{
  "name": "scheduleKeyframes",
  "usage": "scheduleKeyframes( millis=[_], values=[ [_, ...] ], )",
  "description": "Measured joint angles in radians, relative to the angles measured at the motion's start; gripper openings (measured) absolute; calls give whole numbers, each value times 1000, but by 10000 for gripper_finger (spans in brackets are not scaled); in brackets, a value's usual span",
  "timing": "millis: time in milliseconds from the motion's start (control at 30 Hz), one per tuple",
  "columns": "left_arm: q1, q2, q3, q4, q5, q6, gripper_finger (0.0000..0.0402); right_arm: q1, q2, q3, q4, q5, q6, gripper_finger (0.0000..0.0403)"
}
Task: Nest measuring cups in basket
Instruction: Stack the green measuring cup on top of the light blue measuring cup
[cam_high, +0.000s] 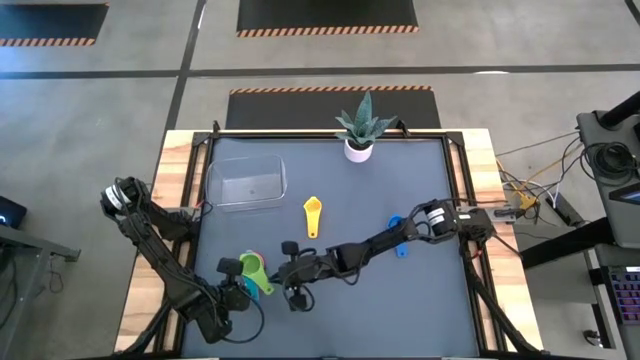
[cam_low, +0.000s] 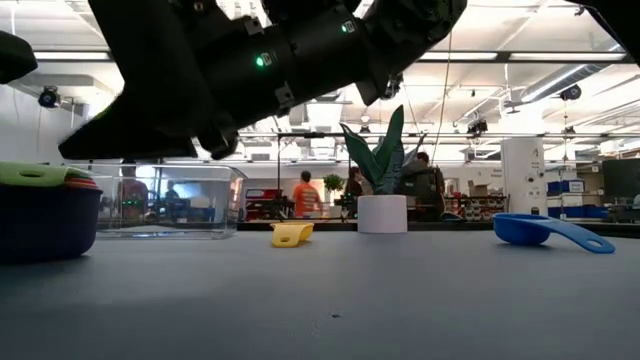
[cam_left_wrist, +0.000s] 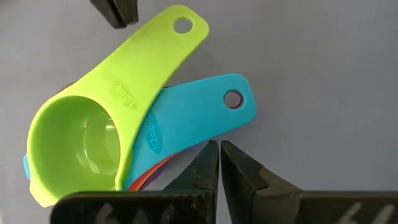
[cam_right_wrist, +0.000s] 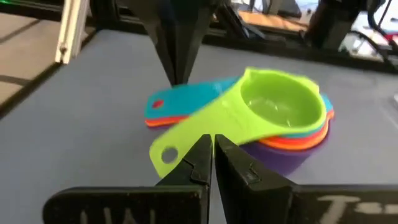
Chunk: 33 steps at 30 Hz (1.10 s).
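Now we see the green cup (cam_right_wrist: 273, 109) topping the stacked cups (cam_high: 256, 272) on the table, well apart from the basket (cam_high: 246, 182). Left gripper (cam_left_wrist: 219, 163) and right gripper (cam_right_wrist: 213, 155) flank the stack, both nearly closed, holding nothing.

You can read "1/2 CUP" embossed on the teal cup's (cam_left_wrist: 186, 121) handle; the green cup's (cam_left_wrist: 118, 106) marking stays illegible.
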<state>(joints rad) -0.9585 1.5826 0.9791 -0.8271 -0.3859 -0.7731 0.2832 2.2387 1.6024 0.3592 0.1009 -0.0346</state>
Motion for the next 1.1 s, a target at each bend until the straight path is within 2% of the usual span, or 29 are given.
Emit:
scheduleKeyframes(
  millis=[633, 1100],
  values=[
    [0, 0, 0, -2, -1, -3, 0, -13, -27, 1, -148, 4, -64, 9],
    [3, 0, 0, -4, -1, -3, 0, -7, 70, 12, 96, -5, -27, 9]
  ],
)
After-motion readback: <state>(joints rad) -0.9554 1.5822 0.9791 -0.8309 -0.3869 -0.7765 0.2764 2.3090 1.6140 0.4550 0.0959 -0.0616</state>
